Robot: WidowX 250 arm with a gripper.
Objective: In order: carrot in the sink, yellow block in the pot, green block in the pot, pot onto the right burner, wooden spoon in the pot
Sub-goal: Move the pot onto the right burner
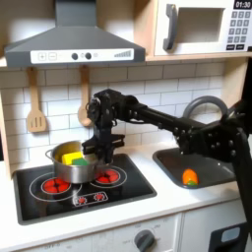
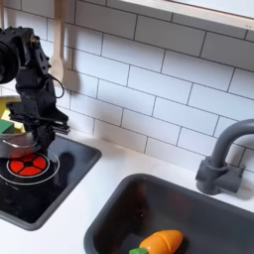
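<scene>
In the first exterior view the shiny pot [image 1: 71, 173] sits between the two red burners, with the yellow block [image 1: 66, 154] and green block [image 1: 78, 159] inside it. My gripper [image 1: 96, 152] is shut on the pot's right rim. In the second exterior view the gripper [image 2: 27, 129] holds the pot [image 2: 12, 145] at the left edge, just above the right burner [image 2: 26, 166]. The carrot [image 1: 189, 177] lies in the dark sink [image 1: 173, 159], near the front of the basin [image 2: 203, 210] as an orange carrot [image 2: 161, 241]. The wooden spoon [image 1: 85, 111] hangs on the tiled wall behind my arm, its bowl [image 2: 58, 66] partly showing.
A slotted wooden spatula [image 1: 36, 110] hangs left of the spoon. The right burner [image 1: 108, 177] glows red on the black cooktop. A dark arched faucet [image 2: 220, 159] stands behind the sink. A hood and a microwave [image 1: 202, 28] hang overhead.
</scene>
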